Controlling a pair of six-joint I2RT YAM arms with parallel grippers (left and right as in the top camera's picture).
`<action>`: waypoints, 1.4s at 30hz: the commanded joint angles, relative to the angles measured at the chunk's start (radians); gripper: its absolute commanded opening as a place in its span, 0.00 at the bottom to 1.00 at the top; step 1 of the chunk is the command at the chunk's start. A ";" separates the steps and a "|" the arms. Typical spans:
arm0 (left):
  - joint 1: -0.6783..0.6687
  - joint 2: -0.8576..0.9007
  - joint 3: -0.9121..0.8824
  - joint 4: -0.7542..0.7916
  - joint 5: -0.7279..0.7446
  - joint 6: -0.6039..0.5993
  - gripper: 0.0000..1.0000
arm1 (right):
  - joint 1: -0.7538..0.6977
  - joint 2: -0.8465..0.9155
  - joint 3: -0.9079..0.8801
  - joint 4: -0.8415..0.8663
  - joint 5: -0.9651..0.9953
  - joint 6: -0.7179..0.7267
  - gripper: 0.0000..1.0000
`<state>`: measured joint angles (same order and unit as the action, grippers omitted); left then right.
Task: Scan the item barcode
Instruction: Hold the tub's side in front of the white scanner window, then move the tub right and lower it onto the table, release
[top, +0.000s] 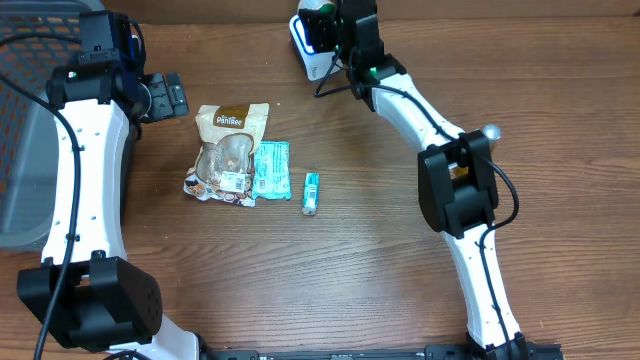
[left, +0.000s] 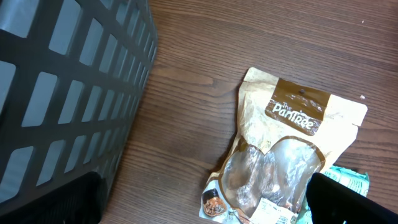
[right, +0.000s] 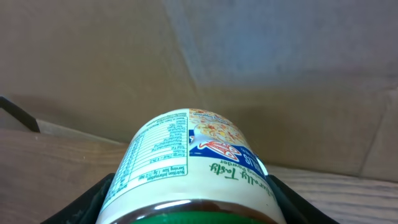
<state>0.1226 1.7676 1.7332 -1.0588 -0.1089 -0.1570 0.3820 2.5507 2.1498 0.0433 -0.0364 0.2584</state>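
**Condition.** Your right gripper (right: 191, 202) was part-closed on a cylindrical jar with a white printed label and a green cap (right: 186, 158), one finger on each side of the body. The jar was held at the far edge of the brown wooden table (top: 380, 260), about midway along it. It sat just beside a white and blue device (top: 302, 50), which I judged to be the scanner. Your left gripper (top: 168, 96) stood wide and empty near the far-left corner, beside the grey mesh basket (left: 62, 81).

**Finding.** The wrist view showed only the nutrition panel and the brand artwork. No barcode was visible, and whether one faced the device could not be told.

**Requirements for the step.**
- The step called for you to roll the jar slowly about its long axis until the barcode met the device's window, then hold it square and steady.
- The smooth round body looked liable to slip between the fingers, so firm pressure was advisable.
- The tan pouch (top: 232, 148), teal packet (top: 270, 168) and small tube (top: 311, 192) at mid-table needed no handling.
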 joint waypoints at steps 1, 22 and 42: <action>0.008 -0.002 0.015 0.000 -0.013 0.004 1.00 | 0.004 0.003 0.009 0.059 0.010 0.060 0.05; 0.008 -0.002 0.015 0.000 -0.013 0.004 1.00 | 0.004 0.066 0.009 0.161 0.009 0.116 0.04; 0.008 -0.002 0.015 0.000 -0.013 0.004 1.00 | -0.042 -0.354 0.010 -0.615 -0.122 0.111 0.06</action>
<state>0.1223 1.7676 1.7332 -1.0588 -0.1089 -0.1570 0.3527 2.3306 2.1456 -0.4618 -0.1528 0.3660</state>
